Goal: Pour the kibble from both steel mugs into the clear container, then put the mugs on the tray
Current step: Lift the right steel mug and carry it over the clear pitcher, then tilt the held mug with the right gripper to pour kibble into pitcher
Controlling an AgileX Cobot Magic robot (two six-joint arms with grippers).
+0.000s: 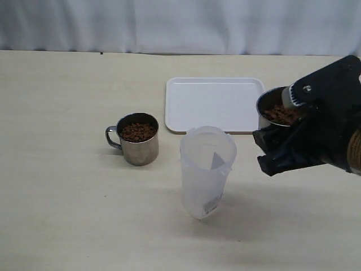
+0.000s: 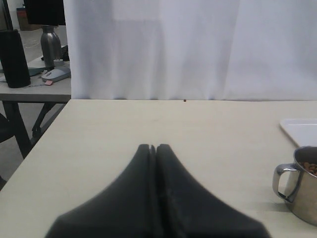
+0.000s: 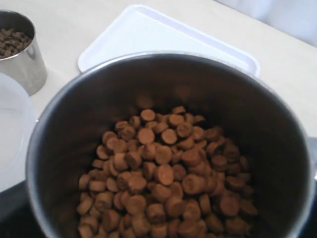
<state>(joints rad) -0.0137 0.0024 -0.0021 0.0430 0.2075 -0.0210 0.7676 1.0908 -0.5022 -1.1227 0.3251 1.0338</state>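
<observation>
- A lab or office-like test room, not a home.
- A white curtain (image 2: 188, 49) hangs as a backdrop along the far edge of the pale counter (image 1: 67, 197), straight ahead of the left tool (image 2: 152, 148).
- Ahead of that tool and off to one side, past the counter's edge, a second counter (image 2: 29, 91) carries a computer mouse (image 2: 55, 74), a steel bottle (image 2: 49, 42) and a black cylinder (image 2: 14, 58), with what looks like a dark screen (image 2: 44, 11) behind.

The kibble (image 3: 158, 173) was brown; the steel mugs (image 1: 139, 149) silver; the tray (image 1: 214, 104) white; the clear container (image 1: 206, 169) translucent; the worktop (image 1: 67, 197) pale beige.
</observation>
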